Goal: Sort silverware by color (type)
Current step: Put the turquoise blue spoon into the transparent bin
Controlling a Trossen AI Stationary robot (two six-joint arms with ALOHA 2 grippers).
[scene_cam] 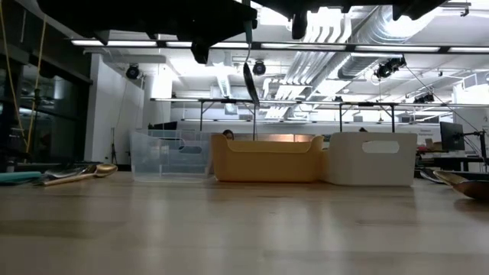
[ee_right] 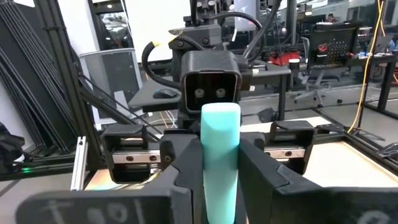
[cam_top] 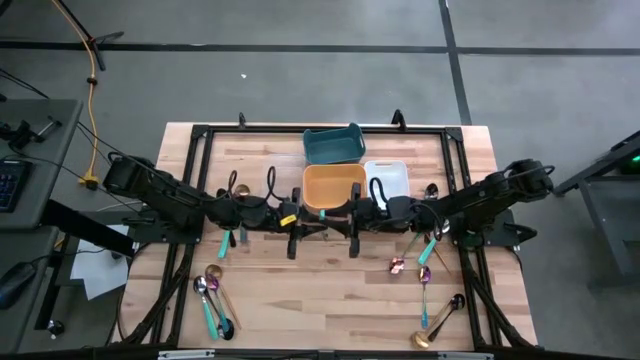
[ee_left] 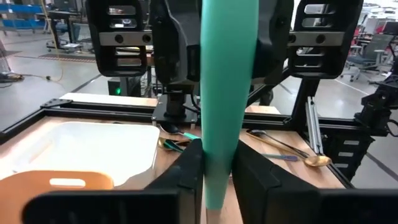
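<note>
A teal-handled utensil (ee_left: 225, 87) stands upright in the air near the middle of the table, just in front of the orange tray (cam_top: 333, 185). Its slim metal end (scene_cam: 252, 80) hangs down. My left gripper (ee_left: 217, 158) and my right gripper (ee_right: 219, 165) face each other, both shut on the teal handle. In the high view they meet at the left gripper (cam_top: 300, 222) and the right gripper (cam_top: 350, 218). Loose silverware lies in a near-left group (cam_top: 212, 295) and a near-right group (cam_top: 432, 300). My left gripper pinches the teal handle (ee_left: 217, 174) between its two fingers, coming level from the table's left. The handle stands upright and rises well above the fingers. The utensil is clear of the table. My right gripper pinches the same handle (ee_right: 220, 186) between its two fingers, level from the table's right. The handle's rounded free end (ee_right: 221, 112) stands a short way above the fingers. The utensil is upright and lifted clear.
A teal tray (cam_top: 333, 145) sits at the far middle and a white tray (cam_top: 388, 178) to the right of the orange one. A black frame (cam_top: 200, 135) runs round the table's edges. Bare wood lies in the near middle.
</note>
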